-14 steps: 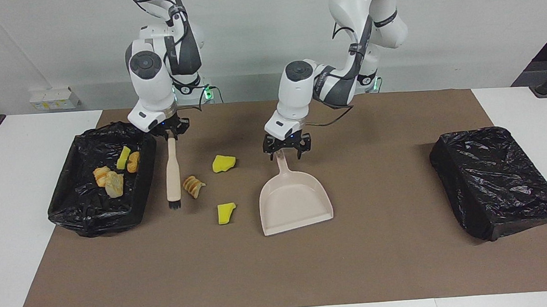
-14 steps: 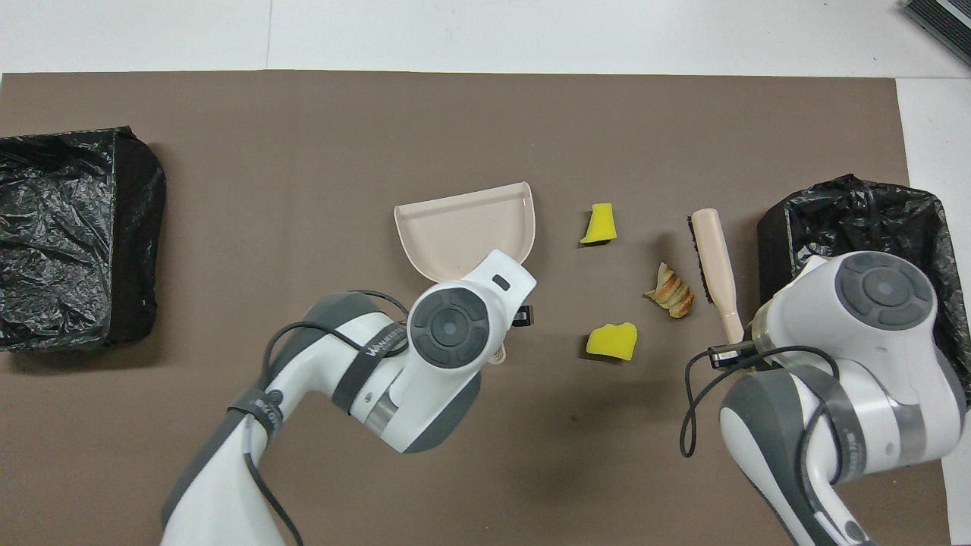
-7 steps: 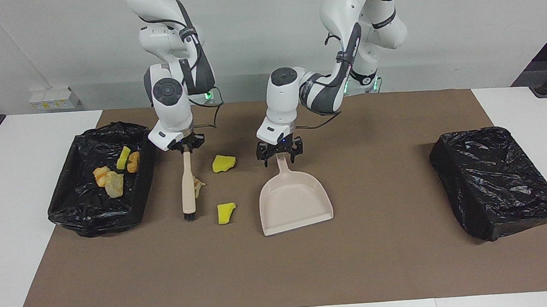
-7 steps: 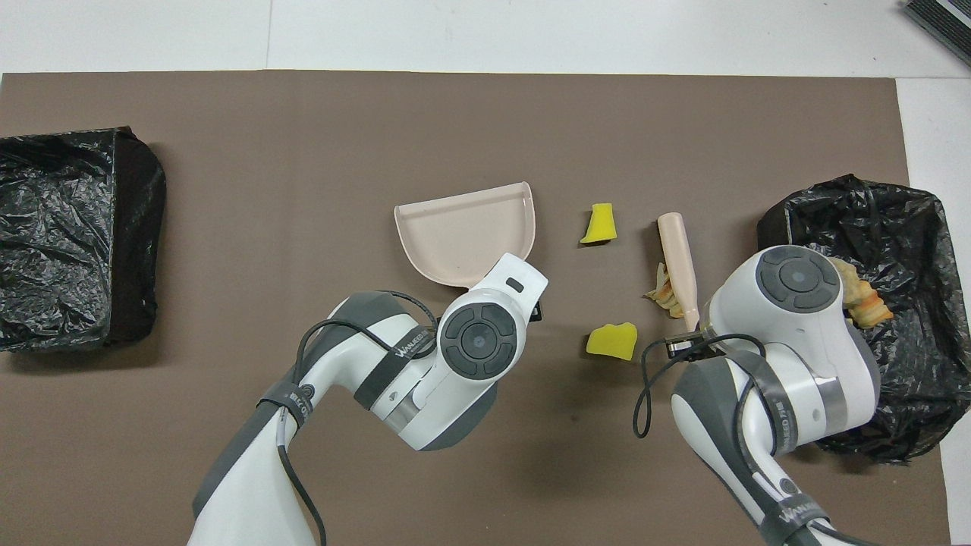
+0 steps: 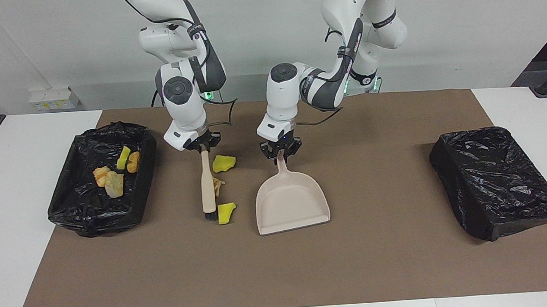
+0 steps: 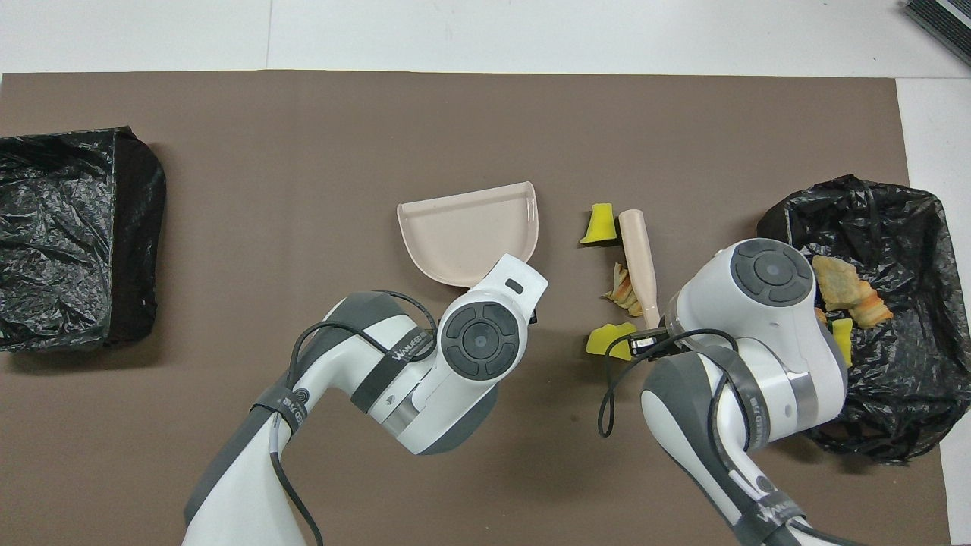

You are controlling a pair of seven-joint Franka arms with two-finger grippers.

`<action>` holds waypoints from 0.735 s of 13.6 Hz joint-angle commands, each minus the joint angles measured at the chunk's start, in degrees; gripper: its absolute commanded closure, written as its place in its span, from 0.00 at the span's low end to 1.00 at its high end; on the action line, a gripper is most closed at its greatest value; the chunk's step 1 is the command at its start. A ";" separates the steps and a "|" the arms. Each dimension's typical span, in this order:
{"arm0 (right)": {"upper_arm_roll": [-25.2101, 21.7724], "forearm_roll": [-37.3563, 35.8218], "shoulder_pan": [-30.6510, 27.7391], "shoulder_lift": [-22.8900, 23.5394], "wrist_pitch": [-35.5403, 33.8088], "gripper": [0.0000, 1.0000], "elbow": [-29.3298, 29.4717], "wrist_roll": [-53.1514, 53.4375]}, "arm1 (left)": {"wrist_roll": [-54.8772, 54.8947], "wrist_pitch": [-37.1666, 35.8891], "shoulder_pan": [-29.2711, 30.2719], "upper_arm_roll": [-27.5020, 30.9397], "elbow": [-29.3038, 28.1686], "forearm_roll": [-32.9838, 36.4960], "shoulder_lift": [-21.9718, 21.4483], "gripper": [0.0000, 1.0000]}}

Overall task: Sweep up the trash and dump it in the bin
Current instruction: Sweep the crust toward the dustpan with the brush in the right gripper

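My right gripper [image 5: 203, 148] is shut on the handle of the beige brush [image 5: 207, 186], whose bristle end rests on the mat against a yellow sponge chunk [image 5: 226, 213]. A tan bread-like piece [image 5: 218, 185] lies against the brush's side. Another yellow chunk [image 5: 224, 163] sits nearer the robots, beside the brush handle. My left gripper [image 5: 280, 154] is shut on the handle of the beige dustpan [image 5: 291, 209], which lies flat on the mat beside this trash. In the overhead view the brush [image 6: 639, 262] and dustpan [image 6: 466, 235] lie side by side, with the wrists hiding both grippers.
A black-lined bin [image 5: 82, 212] at the right arm's end of the table holds several scraps [image 5: 109, 180]. A second black-bagged bin [image 5: 496, 178] stands at the left arm's end. A brown mat [image 5: 280, 267] covers the table's middle.
The right gripper has carried the brush sideways toward the dustpan, pushing the bread-like piece along. The left gripper has closed on the dustpan handle, and the dustpan has shifted slightly.
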 commanded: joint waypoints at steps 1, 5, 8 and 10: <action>0.15 1.15 -0.82 -0.78 -4.10 1.00 2.81 -1.67 | 4.10 -2.20 0.84 0.27 -0.30 1.15 -1.61 1.00; -0.30 -7.07 -2.31 -1.06 -7.48 1.00 6.95 -9.63 | 26.15 -8.34 6.90 0.27 -0.39 0.36 -4.59 1.00; 0.06 -15.89 -2.32 3.05 -6.06 1.00 9.05 -13.89 | 32.70 -9.41 10.69 0.27 0.23 -0.96 -4.86 1.00; 0.06 -15.73 -1.62 5.79 -4.83 1.00 9.50 -12.23 | 42.22 -9.67 13.76 0.27 0.31 -0.88 -4.60 1.00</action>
